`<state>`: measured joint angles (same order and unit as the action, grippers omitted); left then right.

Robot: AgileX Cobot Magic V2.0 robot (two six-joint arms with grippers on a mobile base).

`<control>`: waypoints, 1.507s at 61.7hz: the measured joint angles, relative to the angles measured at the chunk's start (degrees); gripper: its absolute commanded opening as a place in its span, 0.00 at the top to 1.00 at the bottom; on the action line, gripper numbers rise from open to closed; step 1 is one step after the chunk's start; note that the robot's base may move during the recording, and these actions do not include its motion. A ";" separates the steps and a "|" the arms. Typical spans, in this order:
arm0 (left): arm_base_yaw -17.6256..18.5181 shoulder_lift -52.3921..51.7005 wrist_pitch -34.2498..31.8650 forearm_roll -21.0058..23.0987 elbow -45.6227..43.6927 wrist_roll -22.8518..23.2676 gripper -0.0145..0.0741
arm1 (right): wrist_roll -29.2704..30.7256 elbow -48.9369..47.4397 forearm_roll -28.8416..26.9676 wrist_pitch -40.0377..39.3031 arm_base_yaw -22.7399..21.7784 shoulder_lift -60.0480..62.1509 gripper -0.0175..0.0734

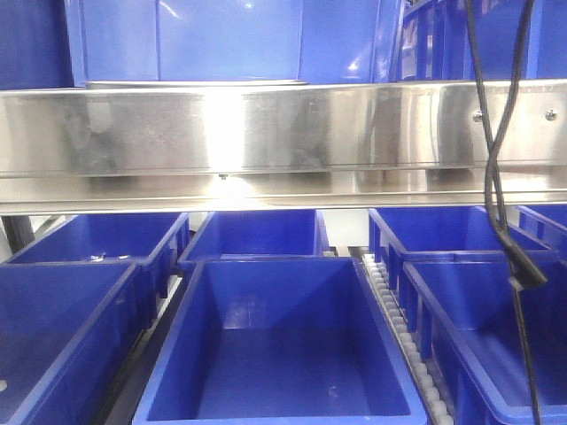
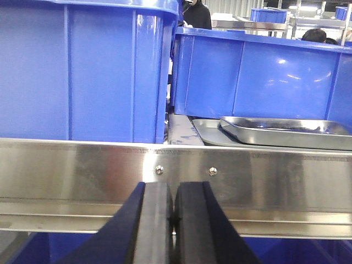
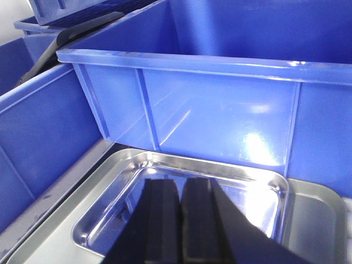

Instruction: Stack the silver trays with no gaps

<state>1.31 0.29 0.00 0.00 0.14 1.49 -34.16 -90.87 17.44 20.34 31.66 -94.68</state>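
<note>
My worry here is the fit: in my left wrist view the upper shiny stainless-steel tray with the out-turned rim (image 2: 283, 131) sits tilted and offset on the flat silver tray beneath it (image 2: 204, 132), so a gap is showing. If I push from one end only, I judge the top tray could ride up on the lower rim or skid towards the blue plastic bins (image 2: 258, 74) behind, rather than drop in flush. Both trays rest on the upper shelf, behind the long steel shelf rail with screws (image 2: 181, 168).

My left tool (image 2: 174, 220) is in front of that rail with its black pads pressed together on nothing. My right tool (image 3: 180, 220) hovers just over a silver tray (image 3: 165, 181), pads likewise together and empty; coming down like that could strike the pan floor and shove it against the blue bin wall (image 3: 220, 110). A second tray edge (image 3: 316, 220) shows at the right.

Contents: the tray under the right tool holds nothing. In the front view, the large blue bin in the centre (image 1: 283, 345) is empty too, and the dangling black cable (image 1: 505, 177) could snag an arm.
</note>
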 measured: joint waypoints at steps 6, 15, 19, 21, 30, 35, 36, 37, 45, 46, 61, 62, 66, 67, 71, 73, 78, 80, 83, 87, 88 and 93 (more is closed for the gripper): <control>0.00 0.00 0.00 0.00 0.00 0.00 0.83 | 0.00 0.00 0.00 0.00 0.00 0.00 0.89; 0.00 0.00 0.00 0.00 0.00 0.00 0.83 | 0.00 0.00 0.40 -0.09 0.00 0.00 0.89; 0.00 0.00 0.00 0.00 0.00 0.00 0.83 | 0.00 0.00 0.65 -0.09 0.00 0.00 0.89; 0.00 0.00 0.00 0.00 0.00 0.00 0.83 | 0.00 0.00 0.65 -0.09 0.00 0.00 0.89; 0.00 0.00 0.00 0.00 0.00 0.00 0.83 | 0.00 0.00 1.01 -0.09 0.00 0.00 0.89; 0.00 0.00 0.00 0.00 0.00 0.00 0.83 | 0.00 0.00 1.28 -0.09 0.00 0.00 0.89; 0.00 0.00 0.00 0.00 0.00 0.00 0.83 | 0.00 0.00 1.38 -0.09 0.00 0.00 0.89; 0.00 0.00 0.00 0.00 0.00 0.00 0.83 | 0.00 0.00 1.38 -0.09 0.00 0.00 0.89; 0.00 0.00 -0.30 0.00 0.00 0.00 0.83 | 2.84 0.13 1.49 -0.09 0.67 0.00 0.89; 0.00 0.00 -0.30 0.00 0.00 0.00 0.83 | 3.87 0.35 1.49 -0.09 0.84 0.12 0.89; 0.00 0.00 -0.30 0.00 0.00 0.00 0.83 | 9.46 8.41 1.62 -0.09 4.59 6.78 0.89; 0.00 0.00 -0.30 0.00 0.00 0.00 0.83 | 9.48 9.45 1.62 -0.09 4.71 7.79 0.89; 0.00 0.00 -0.30 0.00 0.00 0.00 0.83 | 9.59 13.17 1.62 -0.37 4.94 11.57 0.89; 0.00 0.00 -0.30 0.00 0.00 0.00 0.83 | 9.70 13.98 1.62 -0.52 4.94 12.40 0.89; 0.00 0.00 -0.30 0.00 0.00 0.00 0.83 | 9.70 18.19 1.62 -0.65 5.06 17.17 0.89; 0.00 0.00 -0.30 0.00 0.00 0.00 0.83 | 9.70 20.47 1.62 -0.86 5.06 19.82 0.89; 0.00 0.00 -0.30 0.00 0.00 0.00 0.83 | 9.70 26.19 1.62 -1.05 5.06 26.82 0.89; 0.00 0.00 -0.30 0.00 0.00 0.00 0.83 | 9.70 28.62 1.75 -1.31 5.06 29.83 0.89; 0.00 0.00 -0.30 0.00 0.00 0.00 0.83 | 9.70 32.58 2.97 -2.01 5.06 34.63 0.89; 0.00 0.00 -0.30 0.00 0.00 0.00 0.83 | 9.70 37.66 5.60 -5.18 4.51 40.65 0.89; 0.00 0.00 -0.30 0.00 0.00 0.00 0.83 | 9.70 38.67 6.16 -6.61 4.02 41.84 0.89; 0.00 0.00 -0.30 0.00 0.00 0.00 0.83 | 9.70 45.18 8.84 -13.15 1.21 48.74 0.89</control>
<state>1.31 0.29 -0.30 0.00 0.14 1.49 -24.45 -45.69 26.28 7.18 32.87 -45.94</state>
